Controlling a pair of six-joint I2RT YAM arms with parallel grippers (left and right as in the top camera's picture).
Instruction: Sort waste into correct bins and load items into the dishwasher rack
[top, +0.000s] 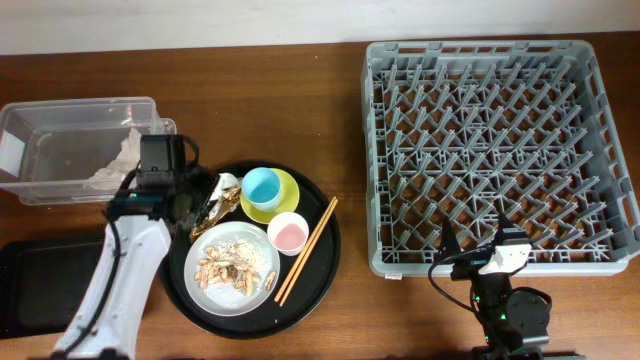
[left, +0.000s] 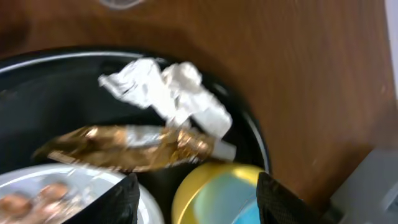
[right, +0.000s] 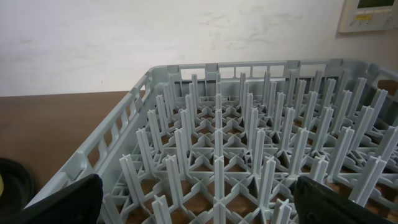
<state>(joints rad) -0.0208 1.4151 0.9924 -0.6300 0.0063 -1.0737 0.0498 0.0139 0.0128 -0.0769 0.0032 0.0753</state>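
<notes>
- While hovering over brownish wrapper (left: 134, 149) and white napkin (left: 168, 93) on round black tray (left: 56, 99), holds left hand (left: 198, 180) apart, unclamped.
- Parks right hand (right: 199, 183) apart, empty, before dishwasher rack (right: 217, 155).

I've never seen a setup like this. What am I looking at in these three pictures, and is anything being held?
Two robot arms stand at a wooden table, each ending in a two-finger gripper. One picture looks down from above; the other two come from cameras on the wrists. The left gripper, open, points at a golden wrapper and a crumpled napkin on the round black tray, which also carries a white plate of food scraps, a blue cup in a yellow bowl, a pink cup and chopsticks. The right gripper, also open, faces the grey dishwasher rack. A clear tub and a flat black tray sit at the left. Nothing is held.
</notes>
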